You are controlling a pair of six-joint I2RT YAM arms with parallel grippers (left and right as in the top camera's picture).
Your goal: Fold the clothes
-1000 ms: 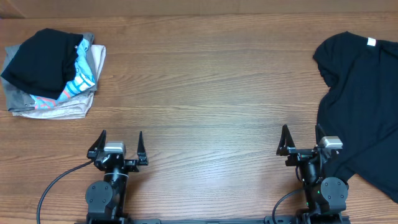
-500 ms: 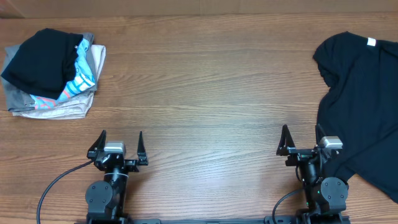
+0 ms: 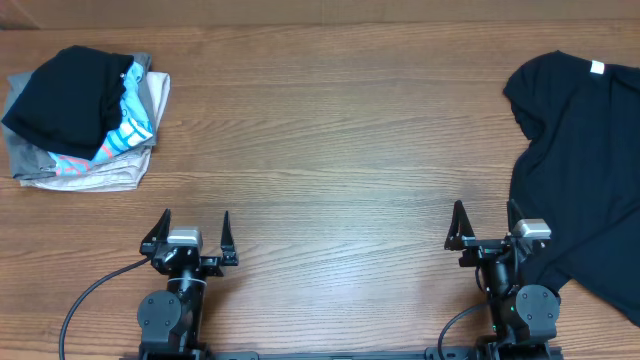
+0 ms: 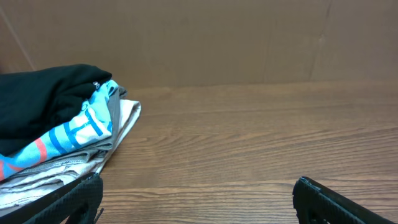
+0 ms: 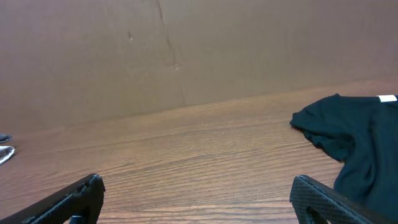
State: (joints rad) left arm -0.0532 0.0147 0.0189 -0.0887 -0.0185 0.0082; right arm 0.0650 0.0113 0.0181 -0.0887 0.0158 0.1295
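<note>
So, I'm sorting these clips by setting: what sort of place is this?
Probably a robotics lab bench: a left gripper and right gripper sit open at a wood-grain table, a plain brown board backs it, and a black T-shirt and a stack of folded garments lie out.

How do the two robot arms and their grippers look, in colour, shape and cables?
Both arms are black, with round joint housings. The left gripper and the right gripper each have two slim, pointed black fingers and a small silver-grey block behind them. A black cable curves from the left arm's base.
</note>
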